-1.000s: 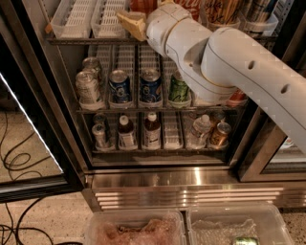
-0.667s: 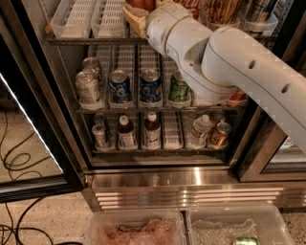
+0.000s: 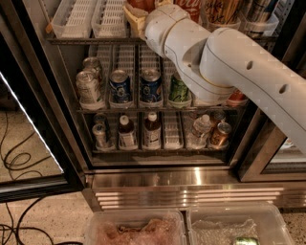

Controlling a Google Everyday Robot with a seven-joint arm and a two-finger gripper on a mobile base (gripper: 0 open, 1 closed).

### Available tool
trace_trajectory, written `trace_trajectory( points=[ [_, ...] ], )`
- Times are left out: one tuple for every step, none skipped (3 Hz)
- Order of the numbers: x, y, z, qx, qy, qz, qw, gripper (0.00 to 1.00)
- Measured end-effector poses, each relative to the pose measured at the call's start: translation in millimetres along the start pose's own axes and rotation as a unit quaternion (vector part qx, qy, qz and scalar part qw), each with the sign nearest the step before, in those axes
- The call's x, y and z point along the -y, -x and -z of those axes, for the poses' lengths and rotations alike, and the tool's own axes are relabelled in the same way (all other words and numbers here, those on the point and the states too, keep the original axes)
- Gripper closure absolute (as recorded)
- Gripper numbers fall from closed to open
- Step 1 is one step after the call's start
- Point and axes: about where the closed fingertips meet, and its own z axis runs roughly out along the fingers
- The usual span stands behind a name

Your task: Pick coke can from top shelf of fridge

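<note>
The fridge point(image 3: 191, 179) stands open. Its top shelf point(image 3: 91, 40) holds white slatted trays point(image 3: 76, 16) at the left. A red coke can point(image 3: 188, 8) with white script shows at the top edge, partly hidden behind my white arm point(image 3: 229, 62). My gripper point(image 3: 136, 14) is over the top shelf's front, left of that can. A second reddish object point(image 3: 140, 4) sits just above the gripper, cut off by the frame's top edge. I cannot tell whether it is touched.
The middle shelf holds silver cans point(image 3: 88, 88), two blue cans point(image 3: 119, 86) and a green can point(image 3: 178, 91). Bottles point(image 3: 126, 131) stand on the lower shelf. The glass door point(image 3: 28, 143) is open at the left. Clear plastic bins point(image 3: 134, 232) sit on the floor in front. Cables point(image 3: 14, 162) lie on the floor at the left.
My gripper has closed over the top shelf. The cans and bottles have not moved.
</note>
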Motion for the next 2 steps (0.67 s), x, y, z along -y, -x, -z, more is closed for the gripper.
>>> trace_trajectory(
  points=[
    [0, 5, -1, 0.011, 0.001, -0.005, 0.9999, 1.00],
    [12, 16, 1, 0.042, -0.011, -0.023, 0.9988, 1.00]
  ],
)
